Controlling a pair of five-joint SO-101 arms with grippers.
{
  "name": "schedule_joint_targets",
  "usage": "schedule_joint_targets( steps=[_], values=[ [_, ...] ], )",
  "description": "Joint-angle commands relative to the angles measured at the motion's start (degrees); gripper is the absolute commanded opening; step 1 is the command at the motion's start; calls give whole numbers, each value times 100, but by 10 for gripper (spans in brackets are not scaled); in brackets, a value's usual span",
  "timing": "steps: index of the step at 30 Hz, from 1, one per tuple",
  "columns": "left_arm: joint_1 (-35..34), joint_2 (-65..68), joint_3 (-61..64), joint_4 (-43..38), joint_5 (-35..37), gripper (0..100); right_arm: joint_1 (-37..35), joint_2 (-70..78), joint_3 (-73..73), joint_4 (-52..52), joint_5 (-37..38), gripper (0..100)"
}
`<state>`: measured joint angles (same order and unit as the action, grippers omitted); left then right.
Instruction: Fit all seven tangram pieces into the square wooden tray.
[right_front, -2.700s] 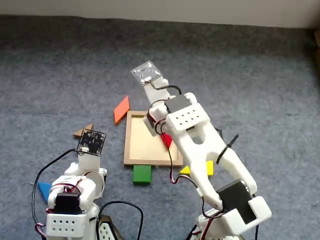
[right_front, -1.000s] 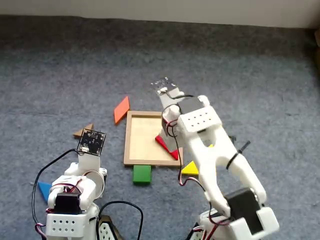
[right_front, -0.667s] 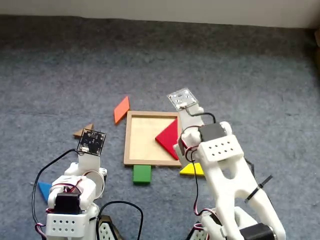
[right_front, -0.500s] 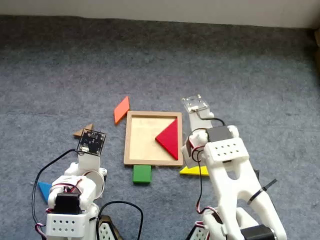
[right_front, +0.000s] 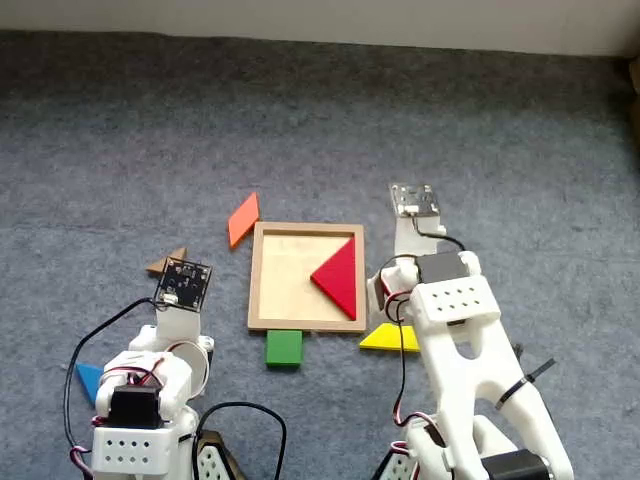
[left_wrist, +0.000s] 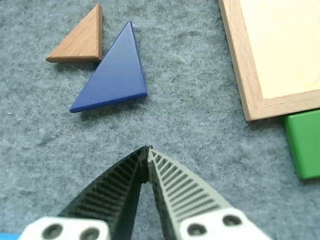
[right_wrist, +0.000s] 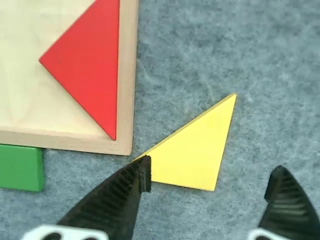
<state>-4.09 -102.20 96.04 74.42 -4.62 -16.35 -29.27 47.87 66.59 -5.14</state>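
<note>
The square wooden tray (right_front: 268, 280) lies mid-carpet with a red triangle (right_front: 338, 275) flat against its right wall. My right gripper (right_wrist: 212, 177) is open, just off the tray's near right corner, with the yellow triangle (right_wrist: 192, 150) between its fingers and nothing held. My left gripper (left_wrist: 146, 150) is shut and empty over bare carpet left of the tray, short of a dark blue triangle (left_wrist: 114, 75) and a brown triangle (left_wrist: 80, 40). A green square (right_front: 284, 346) touches the tray's near edge. An orange parallelogram (right_front: 242, 219) lies at the tray's far left corner.
A light blue piece (right_front: 88, 378) pokes out beside the left arm's base. Open grey carpet stretches beyond the tray and to its right. The right arm's body (right_front: 460, 330) stands over the carpet near the yellow triangle (right_front: 385, 339).
The right arm pulled back from over the tray toward its right side, leaving the red triangle lying in the tray. The left arm stayed still.
</note>
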Motion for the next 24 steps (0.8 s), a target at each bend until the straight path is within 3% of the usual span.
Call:
schedule_joint_targets(
  steps=[1, 8, 15, 24],
  values=[
    [-57, -189, 110, 44, 44, 23, 66, -215, -22, -127, -782, 350],
    [-57, -189, 110, 44, 44, 23, 66, -207, -22, -690, -2699, 350],
    [-57, -189, 110, 44, 44, 23, 40, -22, -31, -716, -3305, 350],
    [-57, -189, 110, 44, 44, 23, -119, 1956, -462, -840, -3736, 350]
  ],
)
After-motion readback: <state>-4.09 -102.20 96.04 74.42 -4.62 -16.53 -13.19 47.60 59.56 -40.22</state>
